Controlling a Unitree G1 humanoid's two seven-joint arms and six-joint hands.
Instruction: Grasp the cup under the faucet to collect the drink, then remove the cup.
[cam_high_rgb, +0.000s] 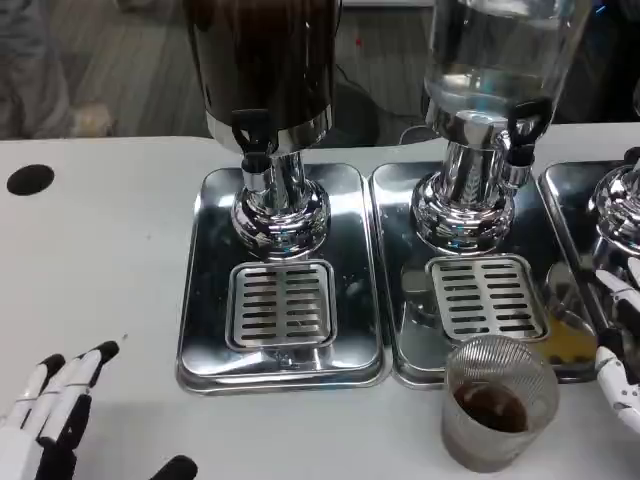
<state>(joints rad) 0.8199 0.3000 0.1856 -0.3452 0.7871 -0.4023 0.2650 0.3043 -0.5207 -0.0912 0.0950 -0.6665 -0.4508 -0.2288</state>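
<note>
Your cup (497, 413) (dark drink inside) stands on the table (100, 260) beside the right hand (620, 340), fingers spread, empty; left hand (55, 415) likewise.

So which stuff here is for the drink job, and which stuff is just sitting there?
For the job:
- cup, with dark drink in it, standing on the table in front of the trays
- dark dispenser and its faucet
- left hand and right hand, both holding nothing

Just there:
- clear dispenser
- drip trays
- black hole in the table
</note>
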